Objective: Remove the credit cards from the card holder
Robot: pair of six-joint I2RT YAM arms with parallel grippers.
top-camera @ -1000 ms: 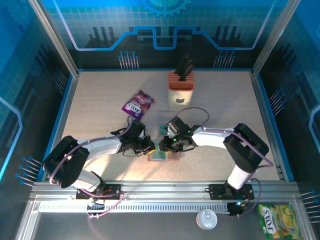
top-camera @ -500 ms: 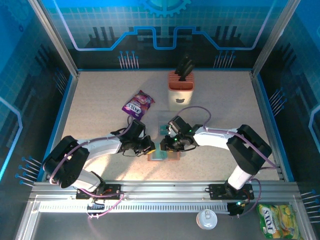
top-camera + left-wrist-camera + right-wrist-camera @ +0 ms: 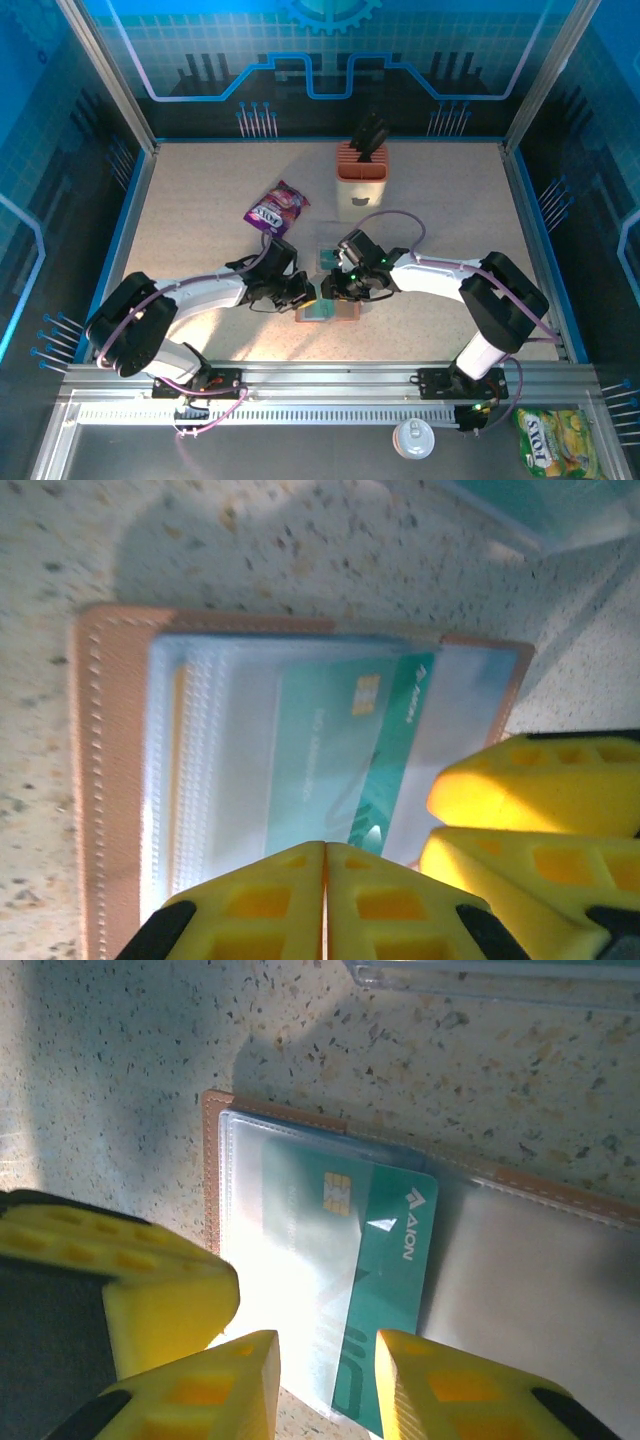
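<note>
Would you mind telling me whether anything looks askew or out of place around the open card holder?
Yes: the teal credit card sits tilted in the clear pocket of the card holder, its lower end lying between the jaws of the right gripper. Nothing looks spilled or damaged.

Card holder [image 3: 328,311] lies open on table [image 3: 200,190], centre, near front edge. Credit card [image 3: 345,1260] inside holder's pocket. Left gripper [image 3: 305,292] at holder's left edge; right gripper [image 3: 337,290] over its rear edge, just beside left one. Sleeve [image 3: 329,257] behind holder, apart from it. Snack packet [image 3: 277,208] farther back, left. Knife block [image 3: 361,176] behind sleeve, right of packet. Cup lid [image 3: 413,438] and snack bag [image 3: 551,441] off table, on front ledge, right.
</note>
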